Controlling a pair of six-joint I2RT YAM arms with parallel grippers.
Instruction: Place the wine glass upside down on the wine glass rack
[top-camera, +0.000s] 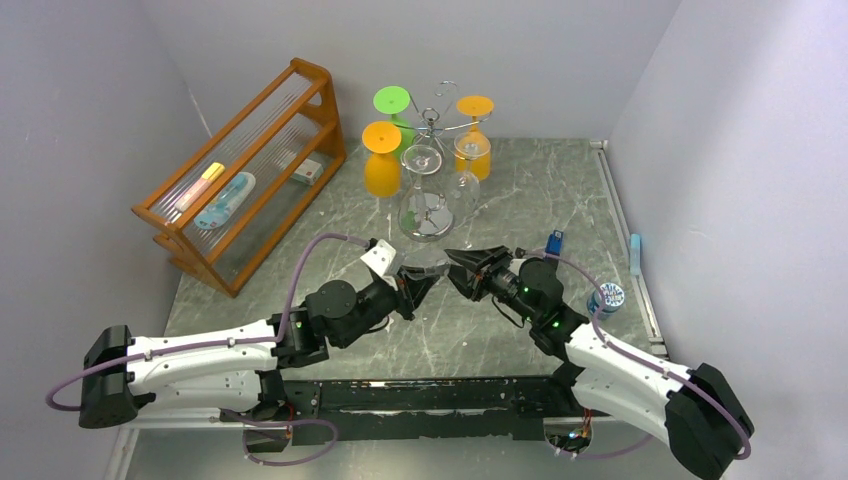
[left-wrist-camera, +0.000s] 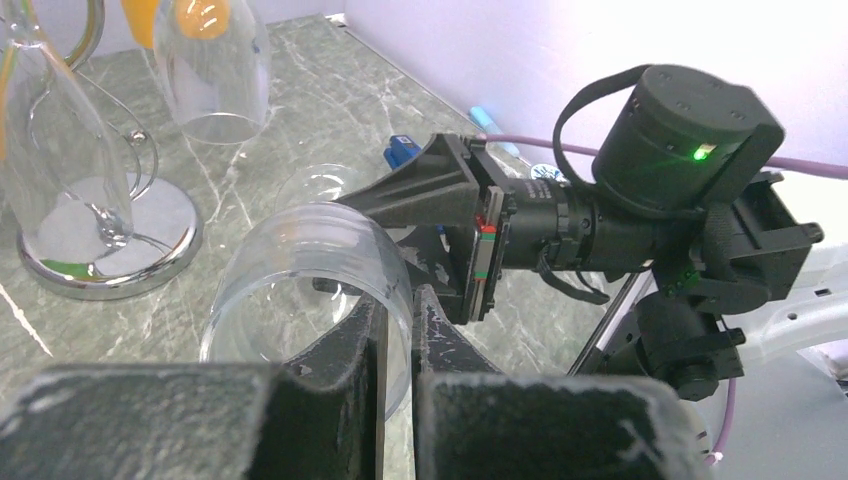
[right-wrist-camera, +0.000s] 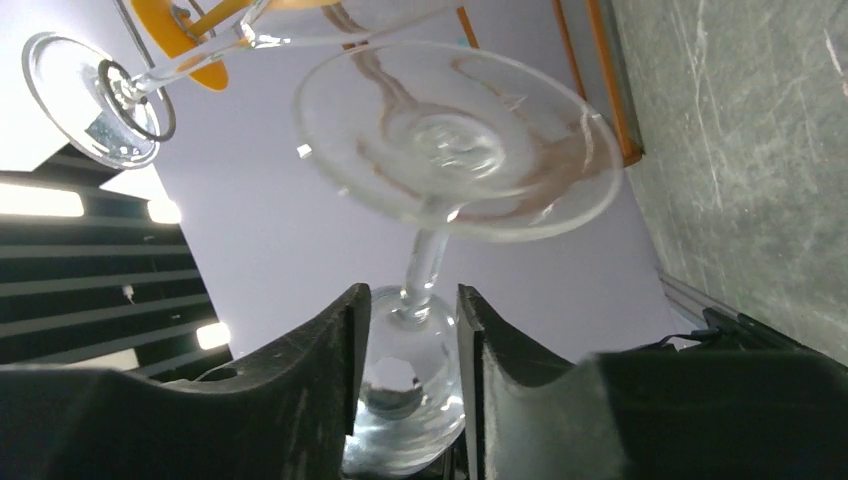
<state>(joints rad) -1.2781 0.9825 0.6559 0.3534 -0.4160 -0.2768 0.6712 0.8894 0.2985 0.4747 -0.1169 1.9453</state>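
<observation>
Two grippers are meeting on one clear glass (left-wrist-camera: 300, 265) at table centre. The left gripper (left-wrist-camera: 398, 312) is pinching the bowl's rim, jaws nearly closed on its wall. The right gripper (right-wrist-camera: 410, 300) is straddling the bowl's base by the stem, jaws part-way apart; contact cannot be told. The glass is apparently lying near level, foot toward the right arm; the rack (left-wrist-camera: 160, 235) is standing at 12 o'clock, both arms equally near. The can (top-camera: 606, 297) at 3 o'clock is bearing print too small to read.
</observation>
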